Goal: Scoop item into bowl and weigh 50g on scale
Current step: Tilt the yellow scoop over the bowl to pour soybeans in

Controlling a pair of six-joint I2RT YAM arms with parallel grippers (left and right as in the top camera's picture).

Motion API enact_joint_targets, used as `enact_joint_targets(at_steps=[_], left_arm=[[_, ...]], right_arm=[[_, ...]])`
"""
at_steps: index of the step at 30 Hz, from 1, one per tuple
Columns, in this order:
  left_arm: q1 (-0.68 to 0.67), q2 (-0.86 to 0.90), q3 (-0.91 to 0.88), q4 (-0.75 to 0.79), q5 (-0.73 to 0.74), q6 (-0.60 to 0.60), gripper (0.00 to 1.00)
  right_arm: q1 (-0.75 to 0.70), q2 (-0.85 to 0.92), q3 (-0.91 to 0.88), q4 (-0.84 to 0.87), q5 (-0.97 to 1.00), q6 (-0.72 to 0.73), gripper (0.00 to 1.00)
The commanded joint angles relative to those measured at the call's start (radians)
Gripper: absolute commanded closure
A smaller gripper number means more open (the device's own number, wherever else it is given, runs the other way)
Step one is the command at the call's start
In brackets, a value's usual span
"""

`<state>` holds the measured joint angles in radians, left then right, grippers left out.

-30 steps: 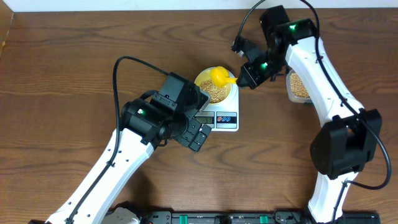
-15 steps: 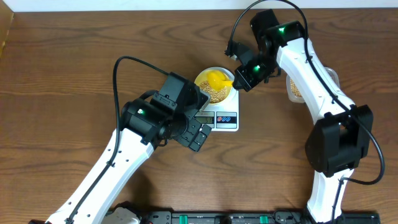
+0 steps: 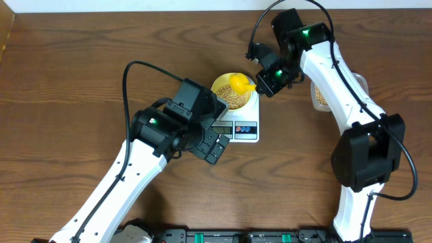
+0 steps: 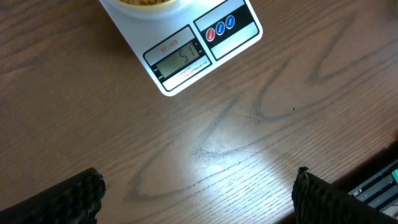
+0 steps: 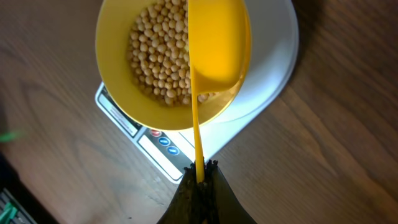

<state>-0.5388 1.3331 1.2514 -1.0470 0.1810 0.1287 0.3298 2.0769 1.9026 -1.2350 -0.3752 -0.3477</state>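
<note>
Scoop [image 5: 217, 43] over the bowl [image 5: 109, 38]; bare tabletop [image 4: 249, 143] before the scale [image 4: 180, 70].

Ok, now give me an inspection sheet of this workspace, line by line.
Surface: brown wooden table, no spills seen.
Job's things: scale carries the bowl of beans; display appears to read 51.
Clutter: clear tub of beans, partly hidden by the right arm.
Grippers: left gripper open, empty, above the table in front of the scale; right gripper shut on the handle of the yellow scoop, which hangs over the bowl.
Cables: a black cable loops over each arm.
Surroundings: white strip along the top, black rail at the front edge.
</note>
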Motion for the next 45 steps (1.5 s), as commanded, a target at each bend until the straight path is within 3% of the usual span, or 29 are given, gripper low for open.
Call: enact_joint_targets(at_steps=[1, 18, 45], left_arm=[[-0.001, -0.008, 0.013, -0.002, -0.003, 0.002, 0.02], [-0.001, -0.008, 0.013, -0.002, -0.003, 0.002, 0.02], [-0.001, -0.008, 0.013, -0.003, -0.003, 0.002, 0.02]], right_arm=[[0.007, 0.012, 0.001, 0.004, 0.026, 0.01, 0.99], [0.097, 0.012, 0.001, 0.007, 0.164, -0.008, 0.99], [0.105, 0.012, 0.001, -0.041, 0.151, -0.062, 0.99]])
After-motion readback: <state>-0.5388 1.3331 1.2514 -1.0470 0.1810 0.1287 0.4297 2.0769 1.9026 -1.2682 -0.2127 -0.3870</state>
